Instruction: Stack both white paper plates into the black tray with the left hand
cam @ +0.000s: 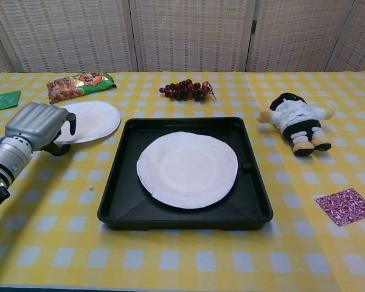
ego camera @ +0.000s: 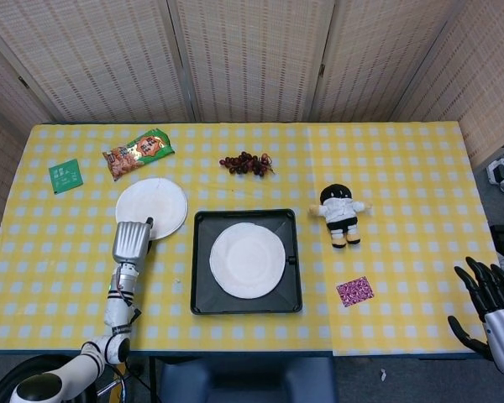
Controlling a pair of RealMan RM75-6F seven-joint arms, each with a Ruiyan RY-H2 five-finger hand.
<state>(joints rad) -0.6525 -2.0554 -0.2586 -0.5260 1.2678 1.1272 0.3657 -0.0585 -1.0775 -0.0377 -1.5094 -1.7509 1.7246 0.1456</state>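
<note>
Tray is the landmark here: black, square, near the front middle of the yellow checked table. One white paper plate lies flat inside the tray, roughly centred on its floor. The second white paper plate rests on the cloth just left of the tray's far left corner, apart from it.

The left hand sits at the near edge of that second plate, left of the tray. Its fingers are curled down over the plate's rim with the thumb below, but whether they actually pinch the rim cannot be told; the plate looks flat on the table. The right hand hangs far right of the tray, past the table's front right corner, fingers spread and holding nothing.

Beyond the tray's far edge lies a bunch of dark grapes. A snack packet lies further left and beyond the tray, with a green card left of it. To the tray's right lie a plush doll and, nearer the front, a purple patterned square.
</note>
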